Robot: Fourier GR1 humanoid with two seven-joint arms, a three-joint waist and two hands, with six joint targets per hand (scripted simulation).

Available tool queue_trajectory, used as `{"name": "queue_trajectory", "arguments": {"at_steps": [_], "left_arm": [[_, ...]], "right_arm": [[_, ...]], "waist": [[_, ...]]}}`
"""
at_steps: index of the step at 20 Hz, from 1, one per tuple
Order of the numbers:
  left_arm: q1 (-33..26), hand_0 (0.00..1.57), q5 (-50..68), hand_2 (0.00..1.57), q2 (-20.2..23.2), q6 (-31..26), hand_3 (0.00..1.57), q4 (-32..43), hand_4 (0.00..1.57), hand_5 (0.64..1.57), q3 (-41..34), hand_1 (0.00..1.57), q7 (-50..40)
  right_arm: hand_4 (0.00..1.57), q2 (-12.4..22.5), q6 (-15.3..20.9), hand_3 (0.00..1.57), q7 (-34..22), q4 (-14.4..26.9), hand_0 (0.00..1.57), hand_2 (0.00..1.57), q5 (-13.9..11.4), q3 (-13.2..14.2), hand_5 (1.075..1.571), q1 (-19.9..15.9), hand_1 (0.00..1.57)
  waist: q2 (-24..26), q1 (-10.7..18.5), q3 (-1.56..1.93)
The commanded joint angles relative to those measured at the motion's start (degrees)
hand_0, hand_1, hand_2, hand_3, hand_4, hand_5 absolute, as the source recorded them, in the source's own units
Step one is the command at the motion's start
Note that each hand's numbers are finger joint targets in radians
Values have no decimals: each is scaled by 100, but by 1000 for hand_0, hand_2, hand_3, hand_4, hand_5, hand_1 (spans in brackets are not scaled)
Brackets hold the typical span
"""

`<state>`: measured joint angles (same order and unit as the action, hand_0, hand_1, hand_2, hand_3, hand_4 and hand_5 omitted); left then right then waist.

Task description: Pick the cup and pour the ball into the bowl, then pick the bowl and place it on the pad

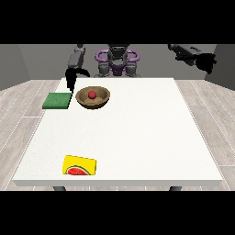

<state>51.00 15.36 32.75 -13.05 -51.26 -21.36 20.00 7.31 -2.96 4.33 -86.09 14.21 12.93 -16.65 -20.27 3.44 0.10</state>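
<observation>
red ball (92, 94) in brown bowl (93, 97)

Bowl (93, 98) on the table (137, 133) at about eleven o'clock from its middle, ball (92, 95) inside; pad (58, 100) flat just beside the bowl at nine o'clock, apart from it. Cup (80, 165) on its side near the table's front edge, at about seven o'clock from the middle, well apart from bowl and pad. Hand at the view's left (71, 80) above the far edge, between pad and bowl at twelve o'clock of the gap; hand at the view's right (206, 61) raised beyond the far corner at two o'clock.
</observation>
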Motion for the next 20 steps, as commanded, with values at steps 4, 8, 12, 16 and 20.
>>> {"name": "queue_trajectory", "arguments": {"at_steps": [4, 8, 12, 16, 20], "left_arm": [[530, 0, 100, 0, 757, -142, 0, -133, 0, 1544, -107, 0, -686], [640, 0, 314, 0, 868, -317, 0, -370, 0, 1545, -148, 0, -939], [896, 0, 309, 0, 797, -40, 0, -326, 0, 1536, -73, 0, -1265], [1086, 0, 557, 0, 1004, -209, 0, -733, 0, 1539, -134, 0, -1539], [813, 0, 523, 0, 1027, -288, 0, -628, 0, 1528, -143, 0, -1388]], "right_arm": [[315, 110, -428, 0, 770, 1501, 0, 0, 107, 217, 1571, -408, 0], [289, 135, -461, 0, 1359, 2471, 0, 0, 28, 403, 1570, -596, 0], [374, 70, -212, 0, 815, 2923, 0, 0, 109, 366, 1570, -1208, 0], [401, 477, -596, 0, 1550, 3858, 0, 0, 264, 797, 1571, -1449, 0], [376, 89, -286, 0, 1555, 3825, 0, 0, 155, 581, 1571, -1375, 0]], "waist": [[-97, -132, -2], [-202, 111, -2], [33, -126, -5], [-308, 156, 1], [-126, 130, -4]]}}
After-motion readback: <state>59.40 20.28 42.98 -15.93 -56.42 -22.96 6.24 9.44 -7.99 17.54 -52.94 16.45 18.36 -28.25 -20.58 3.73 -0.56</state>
